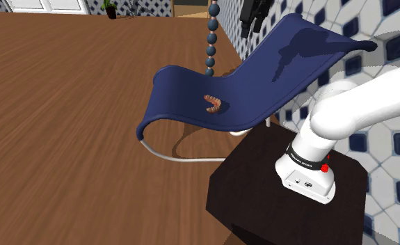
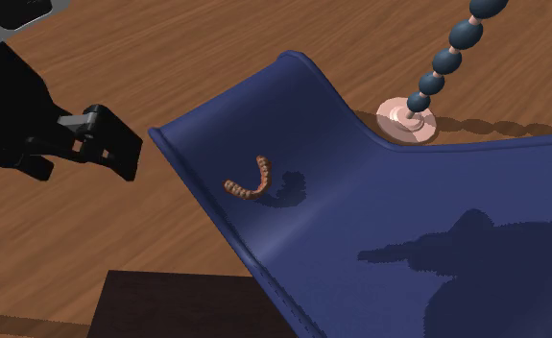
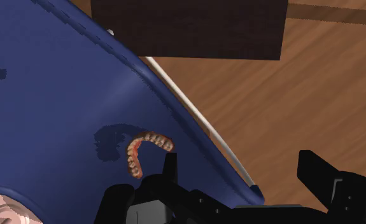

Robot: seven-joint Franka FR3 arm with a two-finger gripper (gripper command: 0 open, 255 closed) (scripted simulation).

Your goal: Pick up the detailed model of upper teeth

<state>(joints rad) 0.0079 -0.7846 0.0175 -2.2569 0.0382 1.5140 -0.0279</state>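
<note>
1. Approach step: gripper (image 3: 239,167), fingers apart and empty, hovered near teeth (image 3: 135,153), which lay on the blue chair (image 3: 48,95) seat, just off one finger.
2. Next move, prob.: shift over arch, descend, close w/o nudging it downslope.

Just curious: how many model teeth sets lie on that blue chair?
1: the pinkish-brown curved teeth model lies mid-seat on the dark blue curved lounge chair; none seems hidden.
</note>
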